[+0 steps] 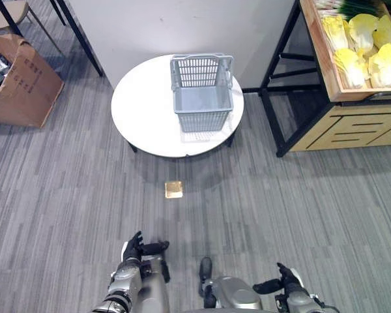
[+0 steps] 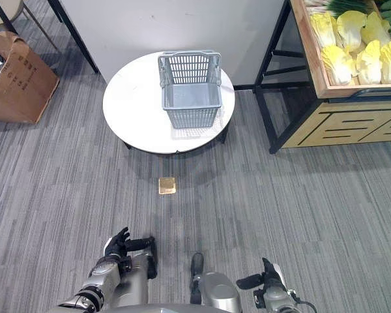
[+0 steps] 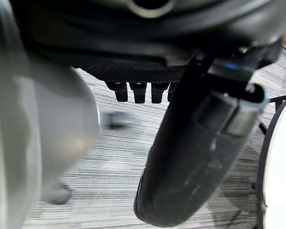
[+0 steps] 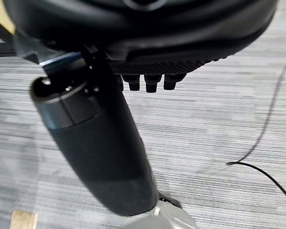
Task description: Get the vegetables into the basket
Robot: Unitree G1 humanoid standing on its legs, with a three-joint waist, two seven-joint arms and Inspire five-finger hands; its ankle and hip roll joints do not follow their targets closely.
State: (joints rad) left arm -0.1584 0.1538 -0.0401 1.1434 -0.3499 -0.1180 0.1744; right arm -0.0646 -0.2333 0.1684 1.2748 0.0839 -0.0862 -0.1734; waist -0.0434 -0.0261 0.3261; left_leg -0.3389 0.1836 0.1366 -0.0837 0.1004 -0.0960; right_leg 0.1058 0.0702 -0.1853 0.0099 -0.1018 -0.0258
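From the head views, you have the empty basket (image 1: 202, 98) on the round table (image 1: 143, 111), cabbages (image 1: 365, 45) in the crate (image 1: 326, 65) far right, both well ahead. Your left hand (image 3: 138, 90) and right hand (image 4: 150, 82) hang low, fingers relaxed and holding nothing, so walk to the crate first.

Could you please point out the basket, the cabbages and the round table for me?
basket (image 1: 202, 99), left eye view, on its grey floor.
cabbages (image 1: 367, 51), left eye view, on a yellow head in the wooden shelf.
table (image 1: 143, 107), left eye view, on its bare white top left of the basket.
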